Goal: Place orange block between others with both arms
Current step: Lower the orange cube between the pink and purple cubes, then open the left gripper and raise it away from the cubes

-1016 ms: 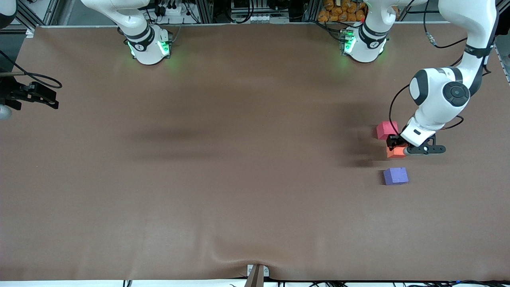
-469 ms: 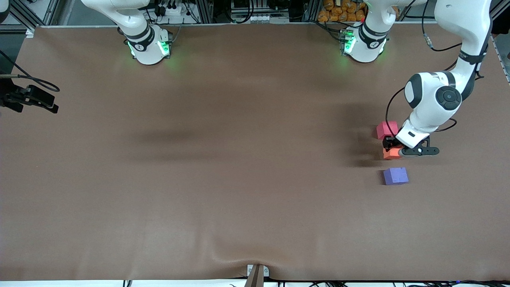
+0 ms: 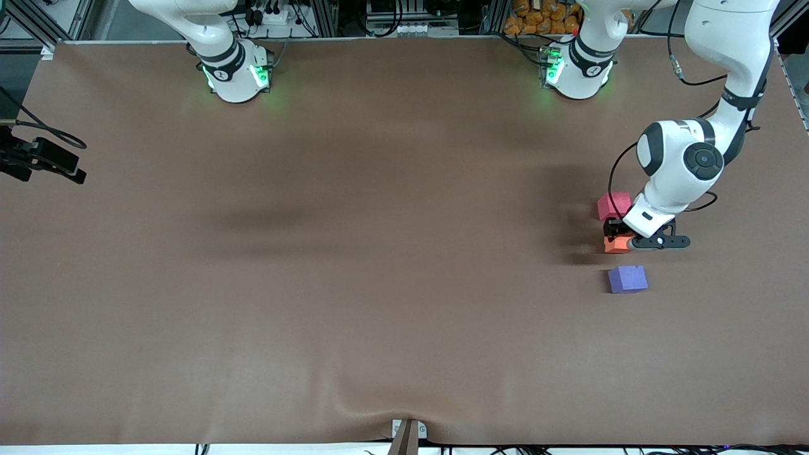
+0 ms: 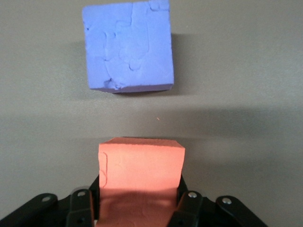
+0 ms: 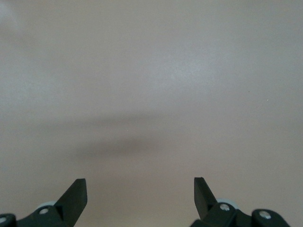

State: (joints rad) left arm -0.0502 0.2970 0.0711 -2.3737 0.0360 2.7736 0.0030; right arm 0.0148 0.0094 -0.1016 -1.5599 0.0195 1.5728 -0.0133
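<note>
My left gripper [image 3: 617, 232] is shut on the orange block [image 3: 615, 245], held low at the table between the other two cubes. The pinkish-red cube [image 3: 612, 204] lies just farther from the front camera, the purple cube [image 3: 627, 279] just nearer. In the left wrist view the orange block [image 4: 141, 168] fills the space between my fingers [image 4: 81, 208], with the purple cube [image 4: 128, 45] a short gap ahead of it. I cannot tell whether the block touches the table. My right gripper [image 3: 71, 169] waits open over the right arm's end of the table, with only bare mat between its fingertips [image 5: 139, 189].
A brown mat [image 3: 379, 253] covers the table. Both arm bases [image 3: 237, 72] stand along the edge farthest from the front camera. A ripple in the mat and a small bracket [image 3: 407, 433] sit at the nearest edge.
My left arm has carried the orange block a little toward the right arm's end, lining it up between the pinkish-red and purple cubes. The right gripper has drifted slightly outward.
</note>
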